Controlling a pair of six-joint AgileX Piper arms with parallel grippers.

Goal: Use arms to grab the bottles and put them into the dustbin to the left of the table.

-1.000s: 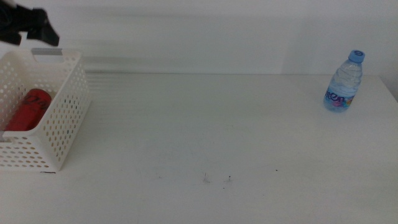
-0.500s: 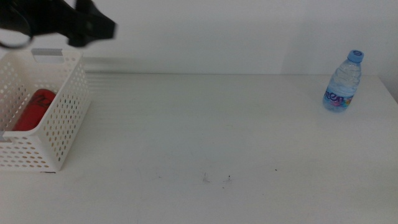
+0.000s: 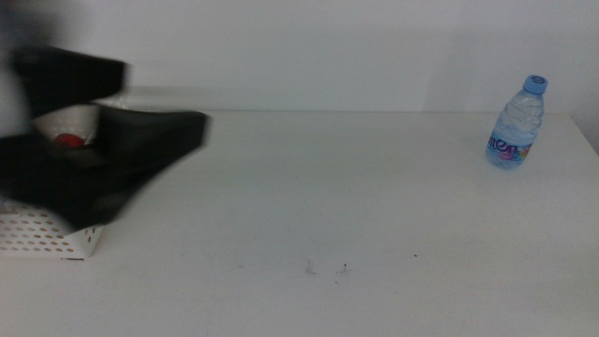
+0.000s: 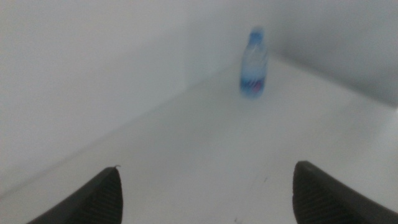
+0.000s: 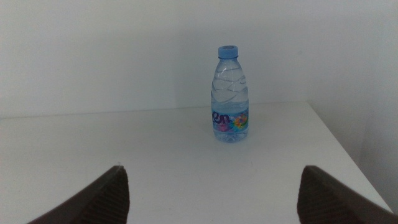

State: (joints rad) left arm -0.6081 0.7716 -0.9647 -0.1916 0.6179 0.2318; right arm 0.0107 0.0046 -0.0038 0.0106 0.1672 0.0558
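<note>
A small clear water bottle [image 3: 516, 124] with a blue cap stands upright at the table's far right; the same bottle [image 4: 254, 63] [image 5: 232, 96] shows in both wrist views. My left gripper [image 3: 159, 126] is a blurred dark shape at the left, in front of the white perforated dustbin [image 3: 42, 236], open and empty. A sliver of the red can [image 3: 66, 140] shows inside the bin. My right gripper [image 5: 211, 186] is out of the middle view, open, facing the bottle from a distance.
The white table [image 3: 356, 206] carries a few dark specks [image 3: 326, 270] near the front middle. A plain white wall stands behind.
My left gripper has swung up and rightward from above the dustbin, now covering most of it. The bottle has not moved.
</note>
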